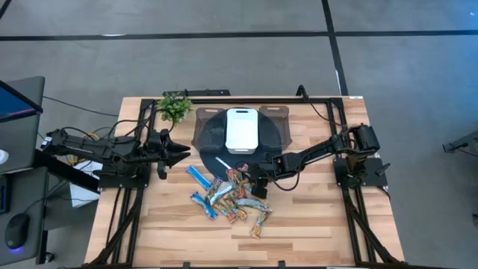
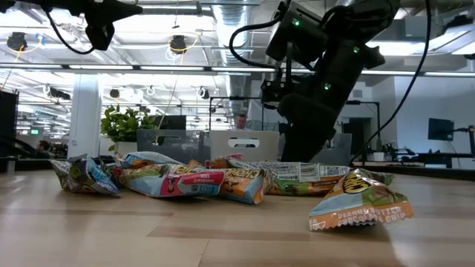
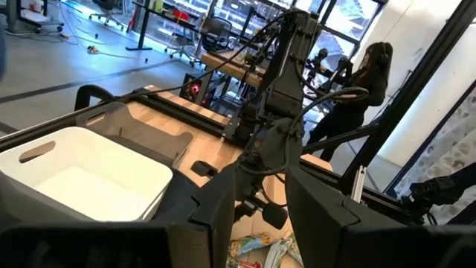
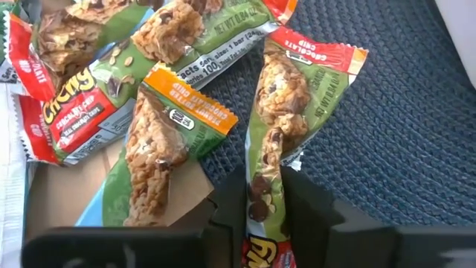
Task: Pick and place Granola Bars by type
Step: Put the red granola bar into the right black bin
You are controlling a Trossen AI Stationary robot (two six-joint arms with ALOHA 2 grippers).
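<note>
The right gripper (image 4: 264,216) pinches one red-ended granola bar (image 4: 286,112) at the pile's mat-side edge and should lift straight, while the left gripper (image 1: 173,153) waits part-open, empty.

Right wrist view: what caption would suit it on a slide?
Right end effector closing on a red-ended granola bar lying partly on the dark mat.

Person (image 3: 364,82) in the left wrist view — half hidden behind arm.
</note>
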